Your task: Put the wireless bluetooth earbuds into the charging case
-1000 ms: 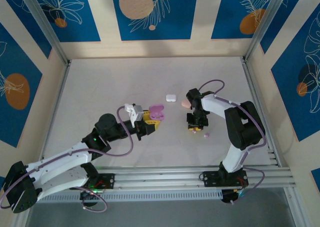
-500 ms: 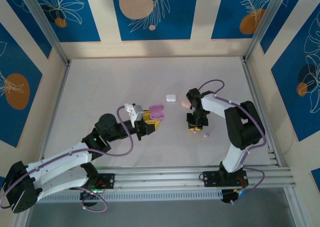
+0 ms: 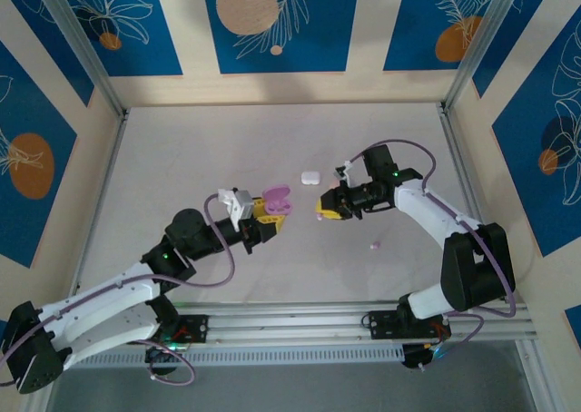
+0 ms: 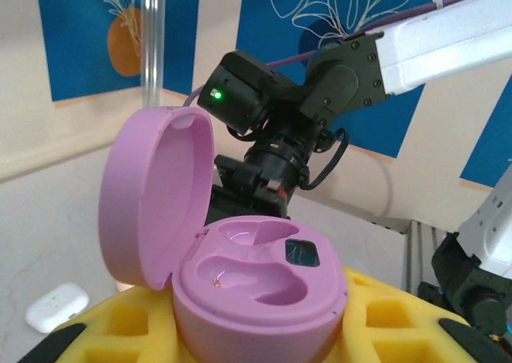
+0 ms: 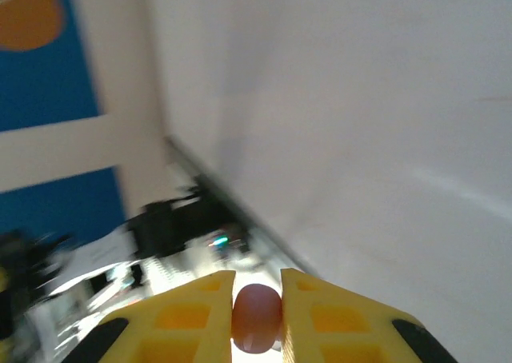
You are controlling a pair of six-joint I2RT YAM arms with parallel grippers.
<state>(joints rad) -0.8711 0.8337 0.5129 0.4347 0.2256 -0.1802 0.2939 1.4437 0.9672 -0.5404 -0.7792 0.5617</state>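
My left gripper (image 3: 269, 216) is shut on the base of an open lilac charging case (image 3: 276, 200), held above the table. In the left wrist view the case (image 4: 260, 283) sits between the yellow fingers (image 4: 120, 327) with its lid (image 4: 152, 195) tipped back to the left and both wells showing bare. My right gripper (image 3: 324, 207) hovers just right of the case, its yellow fingers (image 5: 188, 311) shut on a small pink earbud (image 5: 257, 315). A second tiny earbud (image 3: 374, 245) lies on the table under the right arm.
A small white closed case (image 3: 310, 178) lies on the table behind the two grippers, also low at the left in the left wrist view (image 4: 56, 305). The right arm's black wrist (image 4: 268, 131) looms close behind the lilac case. Walls enclose the table.
The right gripper closed on the pink earbud, rose from the table and swung left toward the lilac case. The left gripper shifted slightly back with the case.
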